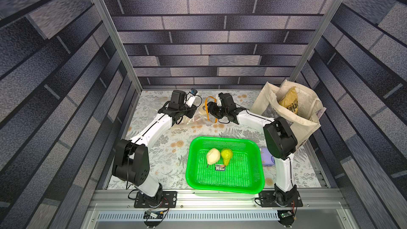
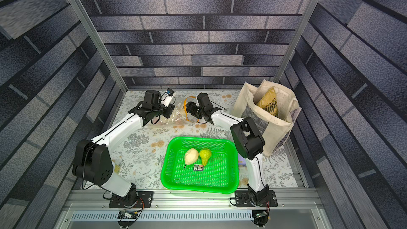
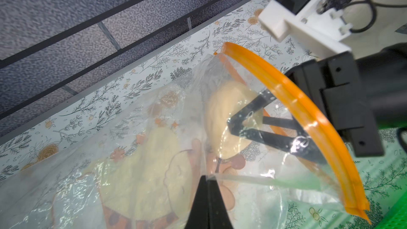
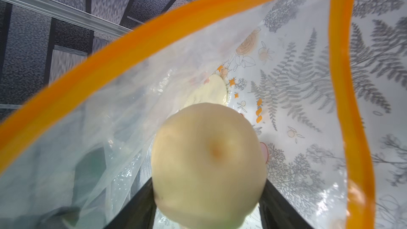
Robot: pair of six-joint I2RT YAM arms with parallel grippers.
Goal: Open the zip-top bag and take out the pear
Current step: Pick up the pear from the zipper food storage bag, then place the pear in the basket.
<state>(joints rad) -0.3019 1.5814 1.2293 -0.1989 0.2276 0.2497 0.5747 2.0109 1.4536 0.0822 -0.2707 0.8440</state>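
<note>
left gripper [image 3: 207, 187], jaws closed, pinching zip-top bag [image 3: 132, 150] film; right gripper [image 4: 208, 197], jaws wide, clasping pear [image 4: 208, 161] inside bag. advising straight pull through bag's mouth.

Pale pear [image 4: 209, 164] inside open zip-top bag [image 4: 99, 111]
</note>
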